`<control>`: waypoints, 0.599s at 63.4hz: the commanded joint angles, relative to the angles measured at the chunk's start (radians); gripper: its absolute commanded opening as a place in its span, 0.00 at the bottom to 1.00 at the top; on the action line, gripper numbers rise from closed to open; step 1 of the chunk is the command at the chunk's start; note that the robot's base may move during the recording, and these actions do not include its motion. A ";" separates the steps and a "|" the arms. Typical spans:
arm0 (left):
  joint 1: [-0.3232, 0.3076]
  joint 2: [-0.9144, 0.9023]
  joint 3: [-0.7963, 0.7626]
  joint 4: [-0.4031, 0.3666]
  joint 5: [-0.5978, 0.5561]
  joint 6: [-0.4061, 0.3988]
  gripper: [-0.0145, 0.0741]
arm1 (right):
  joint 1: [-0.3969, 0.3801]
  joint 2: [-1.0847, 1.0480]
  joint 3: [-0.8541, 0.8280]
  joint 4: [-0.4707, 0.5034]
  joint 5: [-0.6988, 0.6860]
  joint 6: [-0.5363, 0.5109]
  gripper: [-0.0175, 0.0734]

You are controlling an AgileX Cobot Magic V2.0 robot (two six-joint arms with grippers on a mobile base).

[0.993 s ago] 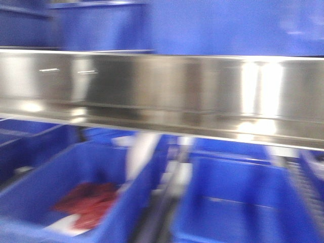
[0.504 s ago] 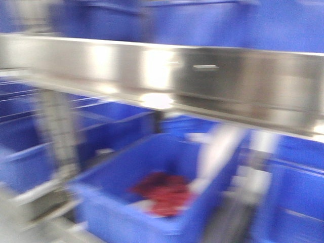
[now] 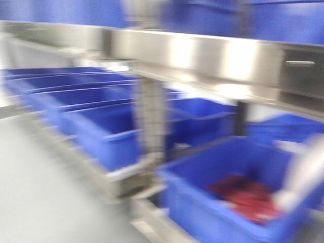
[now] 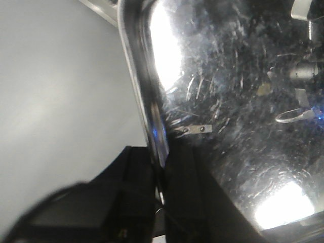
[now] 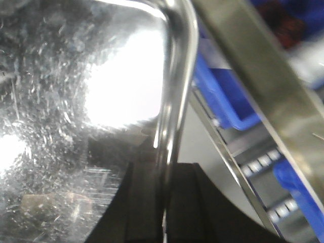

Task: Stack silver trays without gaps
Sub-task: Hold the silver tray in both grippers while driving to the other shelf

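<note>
In the left wrist view a scratched, shiny silver tray (image 4: 228, 101) fills the right side. Its rolled rim (image 4: 144, 91) runs down between the black fingers (image 4: 136, 187) of my left gripper (image 4: 159, 164), which is shut on it. The right wrist view shows a silver tray (image 5: 76, 101) from the other side, and my right gripper (image 5: 164, 174) is shut on its right rim (image 5: 174, 91). I cannot tell whether more than one tray is held. The blurred front view shows neither the trays nor the grippers.
A long steel shelf rail (image 3: 212, 55) crosses the front view above a row of blue bins (image 3: 101, 131). One bin (image 3: 202, 207) holds something red (image 3: 245, 197). A steel upright (image 3: 152, 126) stands mid-frame, with grey floor (image 3: 40, 192) to the left. The rail (image 5: 263, 86) and rollers (image 5: 260, 163) lie right of the tray.
The front view has swung to the left. The bin with the red contents has slid from lower left to lower right, and the floor and more bins have come into sight.
</note>
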 commanded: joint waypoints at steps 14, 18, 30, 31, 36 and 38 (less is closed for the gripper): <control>-0.005 -0.035 -0.033 0.030 0.015 0.015 0.11 | 0.002 -0.029 -0.037 -0.055 -0.025 -0.028 0.25; -0.005 -0.035 -0.033 0.030 0.015 0.015 0.11 | 0.002 -0.029 -0.037 -0.055 -0.025 -0.028 0.25; -0.005 -0.035 -0.033 0.030 0.015 0.015 0.11 | 0.002 -0.029 -0.037 -0.055 -0.025 -0.028 0.25; -0.005 -0.035 -0.033 0.030 0.015 0.015 0.11 | 0.002 -0.029 -0.037 -0.055 -0.025 -0.028 0.25; -0.005 -0.035 -0.033 0.030 0.015 0.015 0.11 | 0.002 -0.029 -0.037 -0.055 -0.025 -0.028 0.25; -0.005 -0.035 -0.033 0.030 0.015 0.015 0.11 | 0.002 -0.029 -0.037 -0.055 -0.025 -0.028 0.25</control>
